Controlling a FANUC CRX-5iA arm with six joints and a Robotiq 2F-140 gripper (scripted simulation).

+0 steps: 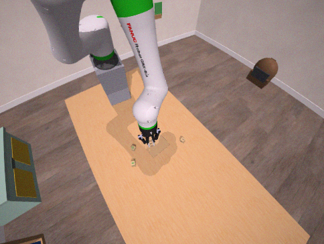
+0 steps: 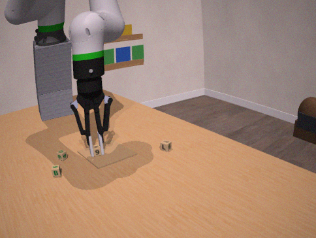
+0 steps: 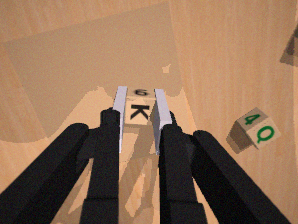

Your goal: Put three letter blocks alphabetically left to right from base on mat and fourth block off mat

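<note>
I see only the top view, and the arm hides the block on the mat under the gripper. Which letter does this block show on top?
Observer: In the wrist view, the block shows a K on top.
Operator: Do the fingers touch it?
Observer: Yes. The gripper is shut on it, with one pad against each side.
Operator: And the lone block to the right of the mat?
Observer: In the exterior view, that block shows an L on the side facing the camera; I cannot read its top.
</note>
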